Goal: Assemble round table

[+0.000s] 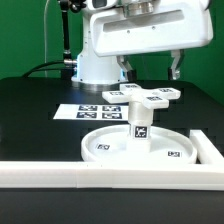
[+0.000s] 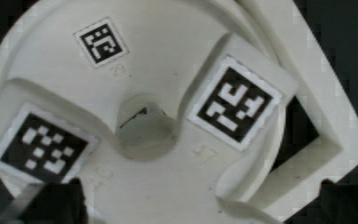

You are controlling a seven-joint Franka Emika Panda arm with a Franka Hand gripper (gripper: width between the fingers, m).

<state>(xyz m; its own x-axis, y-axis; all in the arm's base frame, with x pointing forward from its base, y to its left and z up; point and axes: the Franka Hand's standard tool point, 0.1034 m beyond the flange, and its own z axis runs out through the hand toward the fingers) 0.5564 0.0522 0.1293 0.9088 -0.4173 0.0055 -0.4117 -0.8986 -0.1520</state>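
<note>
The wide rimmed round disc [image 1: 110,148] lies on the table near the front, with tags on its face. The short thick cylinder leg [image 1: 140,125] stands upright in its middle. The flat cross-shaped base piece [image 1: 150,95] sits on top of the leg. My gripper [image 1: 151,72] hangs right above the base piece, open and empty, one finger to each side. In the wrist view the base piece [image 2: 176,70] fills the picture, with two tags on it and a third on the disc below. My gripper [image 2: 190,205] shows only its dark fingertips [image 2: 9,205] at the two edges.
The marker board [image 1: 85,112] lies flat on the table at the exterior view's left of the base piece. A long white border wall [image 1: 100,176] runs along the front and turns up the right side [image 1: 208,148]. The robot's base [image 1: 95,65] stands behind.
</note>
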